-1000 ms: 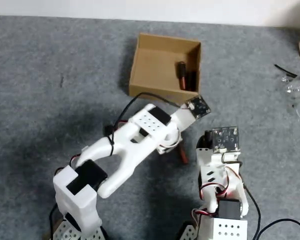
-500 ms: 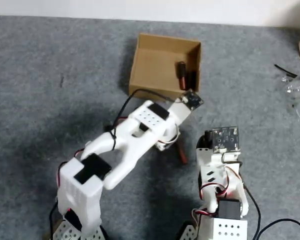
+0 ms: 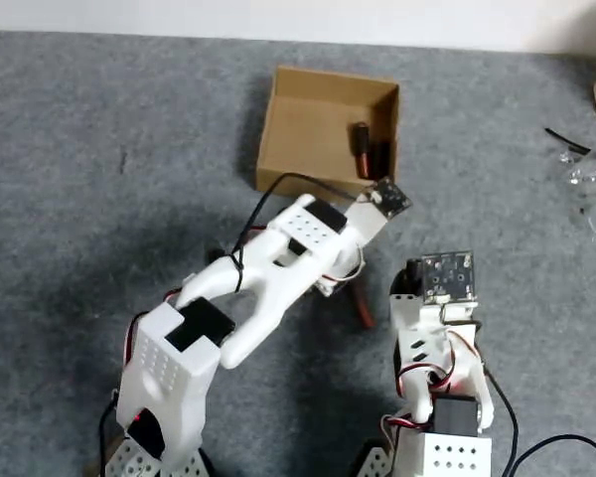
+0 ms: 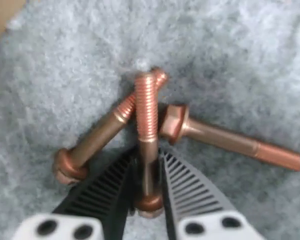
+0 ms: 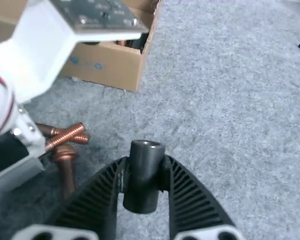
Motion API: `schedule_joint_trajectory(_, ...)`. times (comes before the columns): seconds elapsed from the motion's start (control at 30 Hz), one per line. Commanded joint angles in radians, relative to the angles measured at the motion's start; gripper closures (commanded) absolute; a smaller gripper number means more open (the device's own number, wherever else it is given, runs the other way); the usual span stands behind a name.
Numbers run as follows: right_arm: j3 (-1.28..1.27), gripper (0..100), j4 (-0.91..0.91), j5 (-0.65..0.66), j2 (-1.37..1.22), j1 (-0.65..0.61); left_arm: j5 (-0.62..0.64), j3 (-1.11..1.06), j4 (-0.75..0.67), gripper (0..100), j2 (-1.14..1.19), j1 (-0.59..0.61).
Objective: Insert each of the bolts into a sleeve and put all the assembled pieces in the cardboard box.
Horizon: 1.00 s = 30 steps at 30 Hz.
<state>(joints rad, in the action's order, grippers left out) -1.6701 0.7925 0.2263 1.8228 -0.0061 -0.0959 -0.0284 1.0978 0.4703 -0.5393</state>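
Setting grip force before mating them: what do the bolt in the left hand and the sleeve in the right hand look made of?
The bolt: metal, probably copper-plated steel; shiny coppery sheen, cut threads, flanged head. The sleeve: smooth black tube, satin finish; blackened metal or hard plastic, I cannot tell which.

Shiny copper-orange on the clamped bolt (image 4: 146, 135), finely ridged with thread toward the tip; same copper on the loose bolts (image 4: 97, 137) (image 4: 225, 140). Matte black on the sleeve (image 5: 142, 175). Black, ribbed inner faces on the left gripper (image 4: 147, 152) and right gripper (image 5: 145, 162). Plain tan-brown cardboard box (image 3: 313, 124). Mottled grey carpet (image 3: 79, 149). White arms (image 3: 278, 273) with black motor blocks.
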Motion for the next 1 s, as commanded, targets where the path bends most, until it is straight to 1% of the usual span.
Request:
schedule_joint_trajectory(0.0,-0.074,99.3,-0.044,0.034,0.015,0.013,-0.02,0.027,0.009,99,-0.008,0.021)
schedule_joint_trajectory(0.13,-0.074,99.3,-0.044,0.034,0.015,0.013,-0.086,0.048,0.032,99,-0.074,0.01)
schedule_joint_trajectory(0.4,-0.077,99.3,-0.068,0.034,0.015,0.013,-0.091,0.041,0.213,99,-0.366,-0.007)
schedule_joint_trajectory(0.5,-0.077,99.3,-0.068,0.034,0.015,0.013,-0.133,-0.001,0.252,99,-0.461,-0.007)
schedule_joint_trajectory(0.6,-0.077,99.3,-0.068,0.034,0.015,0.013,-0.17,-0.084,0.256,99,-0.555,-0.001)
schedule_joint_trajectory(0.7,-0.079,99.3,-0.07,0.034,0.015,0.013,-0.175,-0.165,0.255,99,-0.653,0.038)
schedule_joint_trajectory(0.77,-0.079,99.3,-0.07,0.034,0.015,0.013,-0.189,-0.214,0.256,99,-0.717,0.088)
schedule_joint_trajectory(0.9,-0.079,99.3,-0.07,0.034,0.015,0.013,-0.288,-0.344,0.255,99,-0.862,0.194)
schedule_joint_trajectory(0.97,-0.079,99.3,-0.07,0.034,0.015,0.013,-0.365,-0.427,0.25,99,-0.928,0.226)
